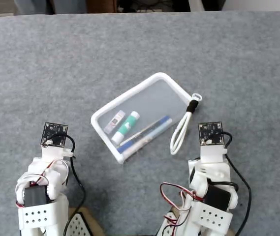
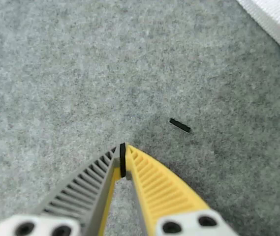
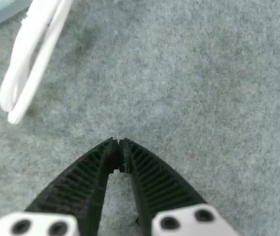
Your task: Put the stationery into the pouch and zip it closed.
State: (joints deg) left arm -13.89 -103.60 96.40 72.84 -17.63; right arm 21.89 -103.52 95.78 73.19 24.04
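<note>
Pouch (image 1: 152, 101) looks light, floppy, slick; probably best pinched at its zip tab (image 1: 196, 97). Left pincer (image 2: 122, 160) and right pincer (image 3: 118, 147) closed, empty.

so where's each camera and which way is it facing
High view: fixed above the table, looking down on the pouch and its white strap; left arm and right arm show at the bottom.
Left wrist view: on the left arm, facing down at the table past the shut left gripper.
Right wrist view: on the right arm, facing down past the shut right gripper.
Shared: high and right wrist views both show the strap.
</note>
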